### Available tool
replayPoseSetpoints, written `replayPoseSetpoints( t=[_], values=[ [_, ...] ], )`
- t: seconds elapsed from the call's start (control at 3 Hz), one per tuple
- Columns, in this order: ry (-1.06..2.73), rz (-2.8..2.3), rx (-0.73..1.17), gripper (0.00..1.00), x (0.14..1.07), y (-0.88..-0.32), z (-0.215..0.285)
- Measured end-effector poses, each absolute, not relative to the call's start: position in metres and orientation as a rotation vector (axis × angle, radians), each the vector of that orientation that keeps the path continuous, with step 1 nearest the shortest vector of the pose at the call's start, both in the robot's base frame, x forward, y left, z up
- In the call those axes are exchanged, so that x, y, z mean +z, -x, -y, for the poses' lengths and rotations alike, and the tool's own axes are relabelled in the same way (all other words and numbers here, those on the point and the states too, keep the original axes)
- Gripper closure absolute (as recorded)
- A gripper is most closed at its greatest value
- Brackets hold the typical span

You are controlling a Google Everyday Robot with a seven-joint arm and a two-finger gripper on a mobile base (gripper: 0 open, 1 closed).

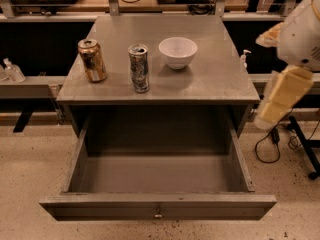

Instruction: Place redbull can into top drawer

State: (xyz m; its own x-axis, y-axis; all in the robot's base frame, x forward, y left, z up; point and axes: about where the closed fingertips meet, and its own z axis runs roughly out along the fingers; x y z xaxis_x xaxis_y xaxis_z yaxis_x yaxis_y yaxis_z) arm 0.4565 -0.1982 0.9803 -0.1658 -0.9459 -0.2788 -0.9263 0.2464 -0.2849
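The redbull can (139, 68), slim, silver and dark blue, stands upright on the grey cabinet top (210, 79), near its front edge and left of centre. The top drawer (159, 176) is pulled fully out below it, and nothing shows inside. Its front panel (100, 206) has a small metal knob (158, 214) at centre. My open white and cream gripper shows, at the right edge beside the cabinet. The gripper is well to the right, so nothing of mine is near the can.
A wider golden-brown can (92, 60) stands left of the redbull can. A white bowl (177, 52) sits to its right. Cables (270, 144) and a black stand leg (305, 154) lie on the floor at the right. A low shelf with bottles (12, 71) is at the left.
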Motion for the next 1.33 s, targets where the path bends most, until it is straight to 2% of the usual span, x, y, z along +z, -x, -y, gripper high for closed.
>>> replayPoseSetpoints(
  t=[0.33,0.67,1.33],
  values=[
    [1.684,-1.833,0.043,0.0,1.004,-0.516,0.131],
    [1.556,-1.592,0.303,0.0,1.024,-0.589,0.045],
    [1.385,-1.523,0.65,0.0,1.0,-0.649,-0.033]
  ],
)
